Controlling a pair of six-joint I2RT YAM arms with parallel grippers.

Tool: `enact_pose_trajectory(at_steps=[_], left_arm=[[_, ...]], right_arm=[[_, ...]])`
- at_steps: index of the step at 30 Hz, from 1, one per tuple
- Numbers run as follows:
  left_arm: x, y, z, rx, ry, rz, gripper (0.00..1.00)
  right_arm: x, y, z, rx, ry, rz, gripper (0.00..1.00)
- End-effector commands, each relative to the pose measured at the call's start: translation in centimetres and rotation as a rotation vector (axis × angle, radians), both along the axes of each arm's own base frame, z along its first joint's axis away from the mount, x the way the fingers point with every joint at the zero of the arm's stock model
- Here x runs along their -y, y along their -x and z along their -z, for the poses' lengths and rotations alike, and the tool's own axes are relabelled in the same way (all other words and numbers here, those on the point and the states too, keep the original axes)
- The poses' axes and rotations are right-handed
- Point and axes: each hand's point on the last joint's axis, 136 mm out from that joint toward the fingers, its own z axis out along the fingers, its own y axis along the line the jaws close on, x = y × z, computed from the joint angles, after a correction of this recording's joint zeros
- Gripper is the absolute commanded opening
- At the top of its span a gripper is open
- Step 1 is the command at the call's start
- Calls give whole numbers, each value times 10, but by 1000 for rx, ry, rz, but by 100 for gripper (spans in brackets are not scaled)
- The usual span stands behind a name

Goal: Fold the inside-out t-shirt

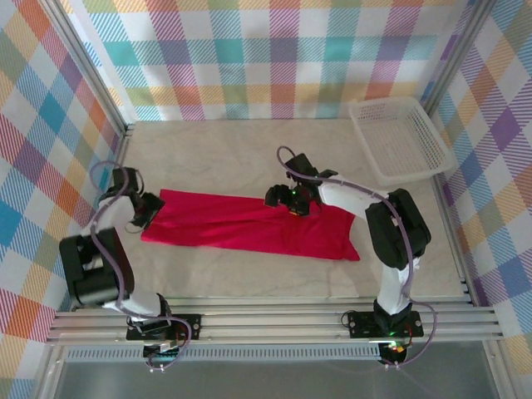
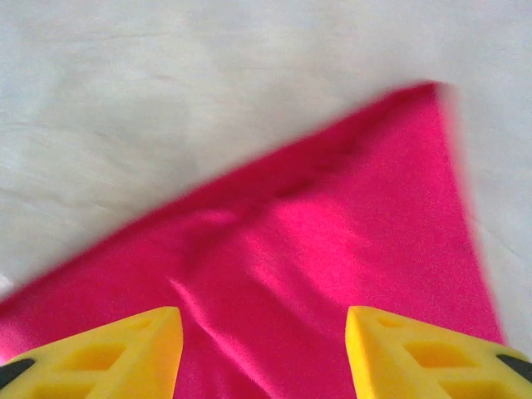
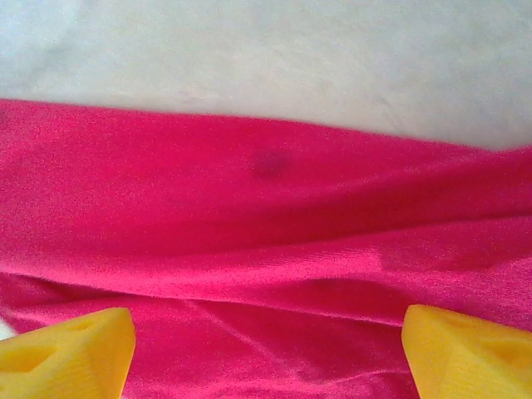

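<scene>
L arm: base at the near edge, elbow folded back out to the side, wrist bent inward so the left gripper (image 1: 148,209) sits low at one end of the t-shirt (image 1: 249,224). Jaws about half open. In the wrist view its yellow fingers (image 2: 108,357) frame crimson cloth directly btwn & below them. Can't tell if the tips touch the fabric. Just ahead of this gripper the cloth creases softly, then narrows to a corner pointing away & a bit to the right, view slightly blurred there. Beyond that corner, and off to the left of it, is bare pale table (image 2: 166,100). R arm: base also at the near edge, upper link standing up, elbow high, forearm reaching across the shirt's other end. The right gripper (image 1: 283,199) is over the shirt's far edge, roughly mid-length. Spread wide: its fingers (image 3: 75,353) sit at the bottom corners of the wrist view w/ nothing pinched btwn them, cloth underneath. Ahead of it run long folds side to side, then a small dark spot (image 3: 268,162) on the fabric, then the shirt's far hem, then bare table. Overall the shirt lies flat as a long band stretching from one gripper past the other. Farthest out, well beyond the right gripper & off to its outer side, a white mesh basket (image 1: 370,108) sits in the table's back corner, well apart from the shirt.
</scene>
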Motion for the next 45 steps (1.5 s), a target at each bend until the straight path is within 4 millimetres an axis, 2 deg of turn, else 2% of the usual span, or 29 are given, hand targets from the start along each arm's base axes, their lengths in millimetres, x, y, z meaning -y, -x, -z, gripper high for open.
enact_pose_trajectory(at_steps=[1, 2, 4, 6, 7, 10, 13, 18, 21, 22, 24, 26, 28, 32, 34, 36, 38, 41, 45], left_arm=[[40, -19, -59, 145, -133, 109, 55], [54, -25, -62, 152, -130, 137, 56], [87, -42, -55, 175, -47, 201, 56], [111, -55, -34, 133, 15, 248, 55], [113, -58, -25, 103, 25, 258, 55], [104, -64, -2, 24, -26, 263, 56], [86, -64, 26, -27, -7, 225, 56], [40, -44, 82, -129, 58, 104, 55], [19, -33, 91, -151, 78, 53, 55], [16, -31, 91, -151, 75, 45, 55], [12, -30, 87, -145, 62, 43, 55], [9, -31, 80, -145, 45, 44, 55], [10, -34, 68, -121, 41, 53, 55], [21, -41, 13, -26, -36, 115, 57], [33, -44, -18, 32, -79, 171, 60], [52, -44, -39, 88, -79, 233, 61], [65, -41, -50, 127, -54, 270, 61], [70, -33, -53, 148, -35, 278, 61], [71, -25, -50, 139, -36, 289, 61]], right_arm=[[-11, 4, -38, 28, -52, -54, 83], [-11, 2, -38, 27, -51, -39, 83], [-6, -3, -31, 21, -23, -3, 84], [5, -4, -17, -3, 15, 38, 84], [12, -4, -10, -16, 25, 52, 84], [42, -2, 12, -56, 58, 95, 85], [77, 3, 32, -86, 87, 134, 85], [134, 23, 59, -150, 138, 192, 86], [154, 31, 65, -165, 153, 207, 86], [157, 32, 65, -166, 153, 205, 86], [150, 30, 58, -151, 114, 163, 86], [143, 26, 48, -141, 80, 136, 87], [144, 23, 33, -121, 90, 125, 87], [159, 25, -6, -26, 152, 122, 93], [175, 29, -12, 24, 221, 137, 100], [191, 33, -8, 48, 268, 150, 100], [201, 37, 2, 41, 302, 150, 100], [207, 42, 19, 4, 338, 133, 100], [206, 46, 35, -41, 342, 103, 100]])
